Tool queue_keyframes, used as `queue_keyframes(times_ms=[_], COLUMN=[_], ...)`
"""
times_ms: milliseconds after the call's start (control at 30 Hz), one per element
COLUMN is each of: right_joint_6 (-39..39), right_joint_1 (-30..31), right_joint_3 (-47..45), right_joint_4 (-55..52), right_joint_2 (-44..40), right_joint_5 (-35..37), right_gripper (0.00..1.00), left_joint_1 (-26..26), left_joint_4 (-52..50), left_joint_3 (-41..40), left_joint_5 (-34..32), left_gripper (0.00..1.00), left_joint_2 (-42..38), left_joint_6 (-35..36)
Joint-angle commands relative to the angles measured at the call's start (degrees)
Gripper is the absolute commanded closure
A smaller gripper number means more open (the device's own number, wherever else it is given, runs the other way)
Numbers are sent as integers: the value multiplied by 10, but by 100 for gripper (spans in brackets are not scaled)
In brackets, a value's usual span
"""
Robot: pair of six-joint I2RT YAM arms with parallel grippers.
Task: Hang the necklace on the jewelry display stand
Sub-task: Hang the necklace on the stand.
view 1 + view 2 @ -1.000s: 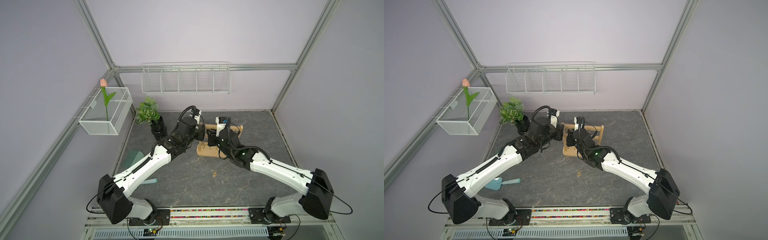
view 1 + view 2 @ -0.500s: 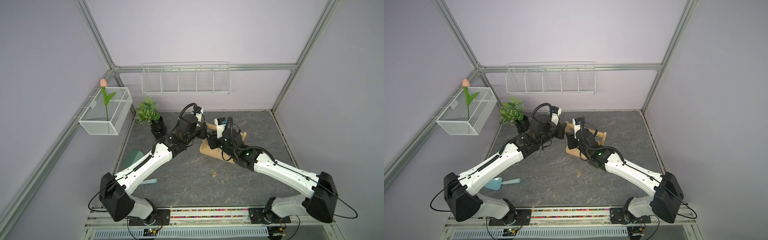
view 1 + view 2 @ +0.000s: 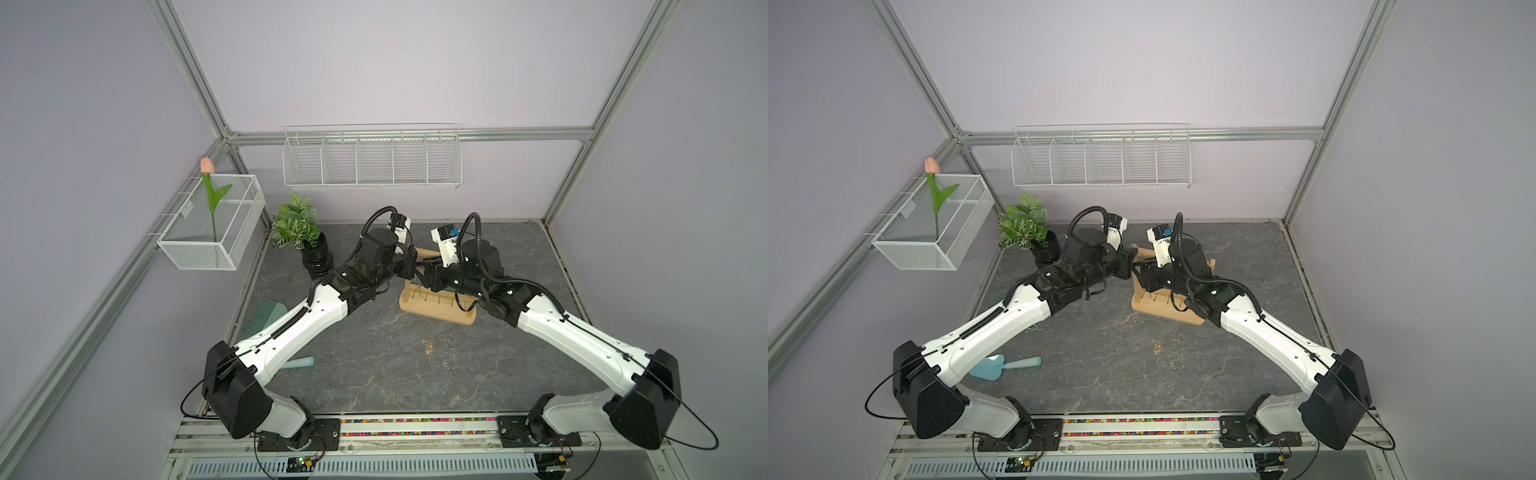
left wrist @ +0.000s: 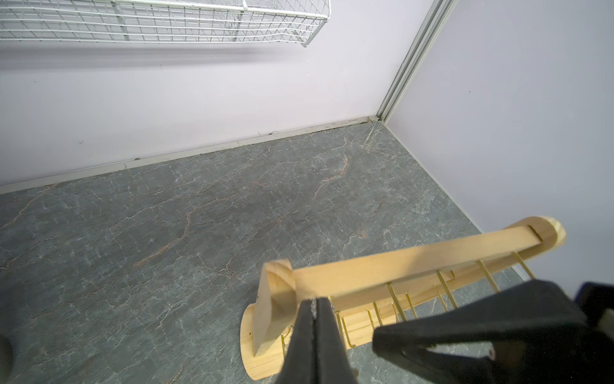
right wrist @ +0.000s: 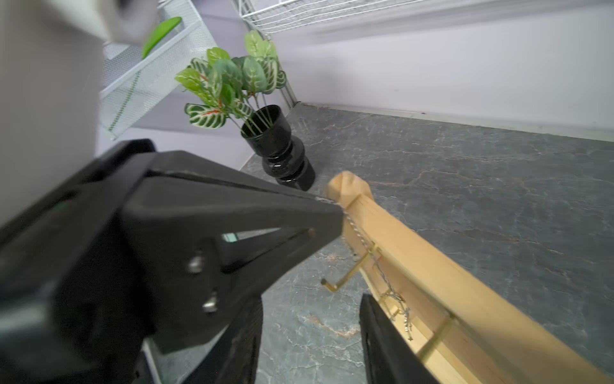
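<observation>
The jewelry display stand is a light wooden rack with gold hooks, standing mid-table between both arms. In the right wrist view a thin silver necklace runs from the tip of my left gripper over a gold hook on the top crossbar and dangles below it. My left gripper is shut on that chain, right against the crossbar's left end. My right gripper is open beside the rack, nothing between its fingers.
A black-potted plant stands left of the rack. A green comb and a teal trowel lie at the left edge. Small loose jewelry lies in front of the rack. White wire baskets hang on the walls.
My right gripper has opened and drawn back a little to the right. The rack has turned slightly on the table. The left gripper stays shut at the top crossbar.
</observation>
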Motion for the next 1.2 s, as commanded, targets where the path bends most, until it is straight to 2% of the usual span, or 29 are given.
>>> queue_keyframes(times_ms=[0, 367, 933, 1167], right_joint_6=[-11, 2, -12, -2], right_joint_1=[-7, -12, -22, -40], right_joint_3=[18, 16, -13, -35], right_joint_4=[-30, -26, -112, -109], right_joint_2=[-6, -28, -142, -153], right_joint_5=[-48, -96, -4, -6], right_gripper=[49, 48, 46, 46], left_joint_1=[1, 1, -9, -11], left_joint_4=[-3, -5, -12, -21], left_joint_3=[19, 13, 21, 17], left_joint_5=[7, 7, 12, 8], left_gripper=[100, 100, 100, 98], left_joint_2=[0, -7, -2, -8], left_joint_6=[0, -2, 1, -2])
